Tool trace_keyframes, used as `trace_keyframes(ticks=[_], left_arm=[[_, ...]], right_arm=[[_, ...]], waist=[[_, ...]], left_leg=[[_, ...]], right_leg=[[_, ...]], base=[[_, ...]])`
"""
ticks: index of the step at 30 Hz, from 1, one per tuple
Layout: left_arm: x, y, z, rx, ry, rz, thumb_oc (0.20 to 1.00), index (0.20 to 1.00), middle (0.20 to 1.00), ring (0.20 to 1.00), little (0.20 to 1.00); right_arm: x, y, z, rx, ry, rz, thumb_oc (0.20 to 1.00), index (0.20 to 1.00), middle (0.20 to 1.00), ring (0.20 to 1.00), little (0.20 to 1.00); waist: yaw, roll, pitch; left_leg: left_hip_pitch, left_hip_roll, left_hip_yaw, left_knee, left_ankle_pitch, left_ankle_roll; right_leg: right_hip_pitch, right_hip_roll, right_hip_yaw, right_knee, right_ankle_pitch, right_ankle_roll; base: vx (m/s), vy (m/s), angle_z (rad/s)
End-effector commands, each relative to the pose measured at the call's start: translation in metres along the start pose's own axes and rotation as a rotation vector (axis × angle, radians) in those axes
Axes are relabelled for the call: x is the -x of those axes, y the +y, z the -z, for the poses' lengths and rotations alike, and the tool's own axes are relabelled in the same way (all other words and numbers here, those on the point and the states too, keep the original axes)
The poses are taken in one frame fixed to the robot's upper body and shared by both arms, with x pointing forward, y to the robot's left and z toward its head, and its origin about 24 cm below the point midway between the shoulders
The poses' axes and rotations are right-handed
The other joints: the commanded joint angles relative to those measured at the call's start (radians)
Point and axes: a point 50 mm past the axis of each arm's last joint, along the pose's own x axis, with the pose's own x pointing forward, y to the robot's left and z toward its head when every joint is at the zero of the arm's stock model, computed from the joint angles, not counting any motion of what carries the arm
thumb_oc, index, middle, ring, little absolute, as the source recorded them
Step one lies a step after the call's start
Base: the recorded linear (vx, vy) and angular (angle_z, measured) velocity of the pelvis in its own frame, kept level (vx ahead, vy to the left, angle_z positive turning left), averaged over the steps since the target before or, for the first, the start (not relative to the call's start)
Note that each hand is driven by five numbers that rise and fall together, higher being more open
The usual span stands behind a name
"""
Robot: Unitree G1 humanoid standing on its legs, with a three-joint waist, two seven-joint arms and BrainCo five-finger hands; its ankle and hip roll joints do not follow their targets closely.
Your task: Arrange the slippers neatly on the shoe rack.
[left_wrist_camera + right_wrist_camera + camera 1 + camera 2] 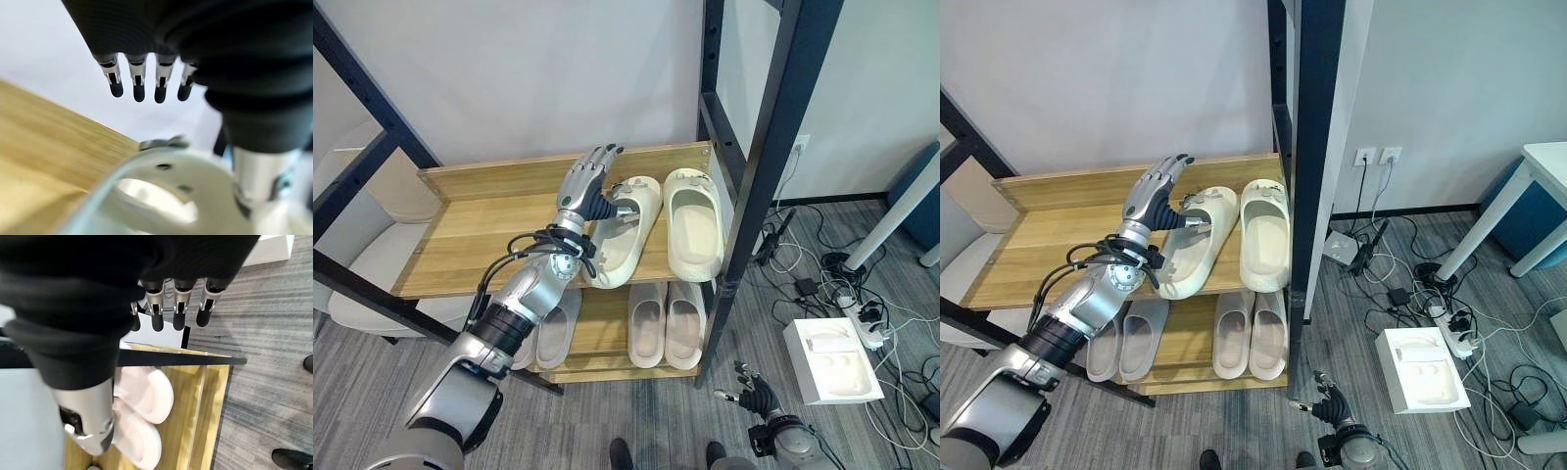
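Two cream slippers lie on the top shelf of the wooden shoe rack point(470, 230). The right slipper point(693, 223) lies straight; the left slipper point(628, 235) is slanted, its heel at the shelf's front edge. My left hand point(585, 184) is at the slanted slipper's left side, fingers straight and raised, thumb against its strap point(166, 169). Two more pairs rest on the lower shelf: one at the right point(664, 323), one at the left point(556, 331), partly hidden by my arm. My right hand point(759, 397) hangs low by the floor with relaxed fingers.
A black frame post point(773, 166) stands right beside the rack's right end. A white box point(830, 360), a power strip point(862, 328) and loose cables lie on the floor to the right. A white chair point(362, 264) sits left of the rack.
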Motion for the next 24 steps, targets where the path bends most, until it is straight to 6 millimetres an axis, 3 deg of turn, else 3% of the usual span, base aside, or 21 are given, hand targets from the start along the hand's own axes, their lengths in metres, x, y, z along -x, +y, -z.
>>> trace_keyframes(ticks=[1,5,8,10,15,20,24], left_arm=[[-0.014,0.031,0.002,0.129,-0.013,-0.13,1.0,1.0,1.0,1.0,1.0],[0.004,0.034,0.01,0.235,0.018,-0.171,1.0,1.0,1.0,1.0,1.0],[0.028,0.03,0.024,0.357,0.091,-0.17,1.0,1.0,1.0,1.0,1.0],[0.049,0.009,0.034,0.59,0.178,-0.081,1.0,1.0,1.0,1.0,1.0],[0.075,-0.032,0.051,0.954,0.39,0.026,1.0,1.0,1.0,1.0,1.0],[0.081,-0.046,0.043,1.132,0.422,0.104,1.0,1.0,1.0,1.0,1.0],[0.072,-0.059,0.022,1.289,0.398,0.158,1.0,1.0,1.0,1.0,1.0]], right_arm=[[-0.004,0.013,-0.014,-0.024,-0.065,-0.031,1.0,1.0,1.0,1.0,1.0],[-0.004,0.017,-0.014,-0.025,-0.065,-0.042,1.0,1.0,1.0,1.0,1.0],[-0.005,0.02,-0.014,-0.024,-0.061,-0.05,1.0,1.0,1.0,1.0,1.0],[-0.005,0.02,-0.014,-0.008,-0.052,-0.059,1.0,1.0,1.0,1.0,1.0],[-0.007,0.021,-0.016,0.002,-0.042,-0.076,1.0,1.0,1.0,1.0,1.0],[-0.004,0.025,-0.012,0.013,-0.023,-0.107,1.0,1.0,1.0,1.0,1.0],[-0.001,0.028,-0.001,0.026,0.019,-0.121,1.0,1.0,1.0,1.0,1.0]], waist=[[0.033,-0.035,-0.011],[0.044,-0.036,-0.012],[0.054,-0.037,-0.015],[0.059,-0.035,-0.015],[0.058,-0.033,-0.019],[0.055,-0.036,-0.023],[0.049,-0.04,-0.026]], left_leg=[[0.062,0.02,-0.03,-0.006,-0.122,-0.03],[0.062,0.02,-0.033,-0.006,-0.12,-0.03],[0.061,0.02,-0.035,-0.006,-0.118,-0.031],[0.062,0.02,-0.034,-0.006,-0.115,-0.03],[0.059,0.019,-0.036,-0.006,-0.112,-0.027],[0.056,0.021,-0.035,-0.006,-0.11,-0.028],[0.051,0.02,-0.035,-0.006,-0.108,-0.028]], right_leg=[[-0.021,-0.019,-0.048,0.001,-0.042,0.031],[-0.02,-0.019,-0.05,0.001,-0.041,0.028],[-0.019,-0.018,-0.053,0.001,-0.039,0.025],[-0.019,-0.017,-0.057,0.001,-0.036,0.024],[-0.023,-0.017,-0.057,0.001,-0.031,0.022],[-0.026,-0.016,-0.056,0.001,-0.029,0.023],[-0.031,-0.015,-0.054,0.001,-0.028,0.023]], base=[[0.0,0.0,0.0],[-0.01,0.004,0.04],[-0.01,0.005,0.09],[-0.01,0.008,0.03],[-0.01,0.008,0.02],[0.0,0.0,0.0],[0.0,0.0,0.0]])
